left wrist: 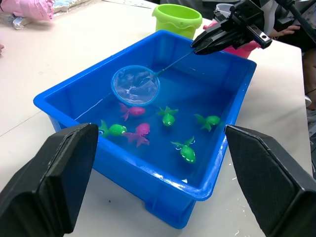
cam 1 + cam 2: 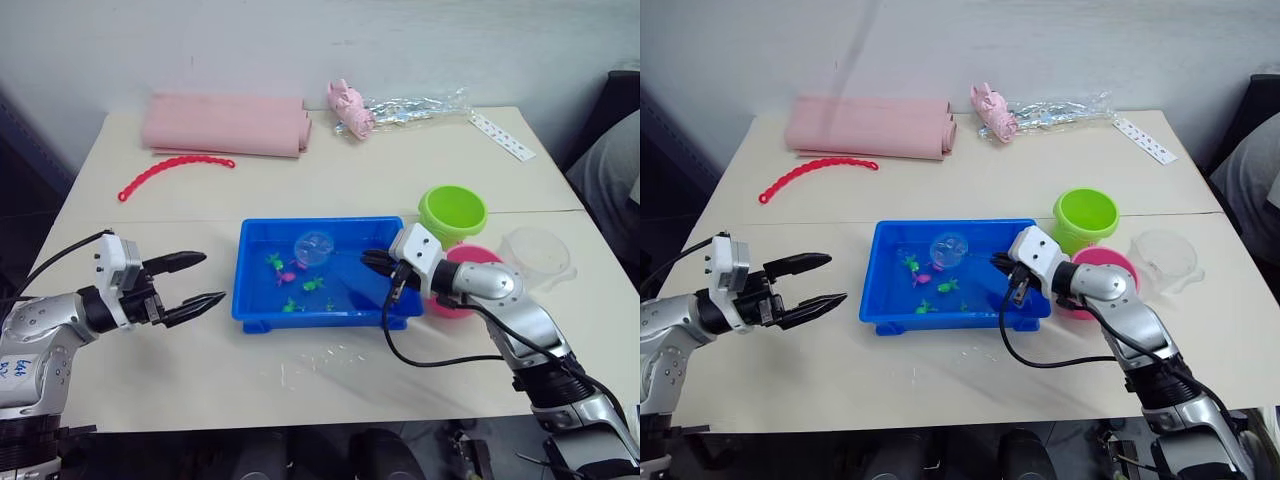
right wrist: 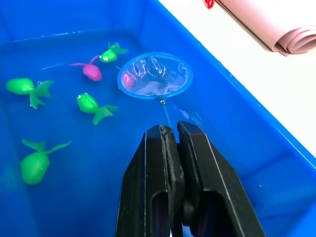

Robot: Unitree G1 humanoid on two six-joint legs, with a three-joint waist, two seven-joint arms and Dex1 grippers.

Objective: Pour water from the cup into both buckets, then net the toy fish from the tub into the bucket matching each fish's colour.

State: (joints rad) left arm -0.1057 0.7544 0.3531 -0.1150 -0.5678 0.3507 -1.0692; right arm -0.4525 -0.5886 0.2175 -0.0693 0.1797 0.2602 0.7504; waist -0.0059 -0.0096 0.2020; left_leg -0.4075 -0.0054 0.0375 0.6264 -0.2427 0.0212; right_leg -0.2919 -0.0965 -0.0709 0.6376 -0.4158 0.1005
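Note:
The blue tub [image 2: 250, 300] holds water and several toy fish, pink ones [image 1: 139, 132] and green ones [image 1: 186, 150]. My right gripper [image 2: 372, 262] is over the tub's right end, shut on the net's thin handle [image 3: 166, 114]. The net's light-blue ring [image 3: 154, 75] lies in the water at the far side, with a pink fish [image 3: 127, 79] at its edge. My left gripper [image 2: 205, 280] hangs open just left of the tub, holding nothing. The green bucket [image 2: 452, 213] and the pink bucket [image 2: 478, 258] stand right of the tub, the pink one partly behind my right arm. The clear cup [image 2: 537, 256] sits further right.
At the table's far side lie a rolled pink cloth [image 2: 225, 123], a red bead chain [image 2: 170, 172], a pale-pink pig toy [image 2: 350, 108], a crinkly clear wrapper [image 2: 420, 105] and a white strip [image 2: 503, 136]. Water drops [image 2: 320, 365] spot the table in front of the tub.

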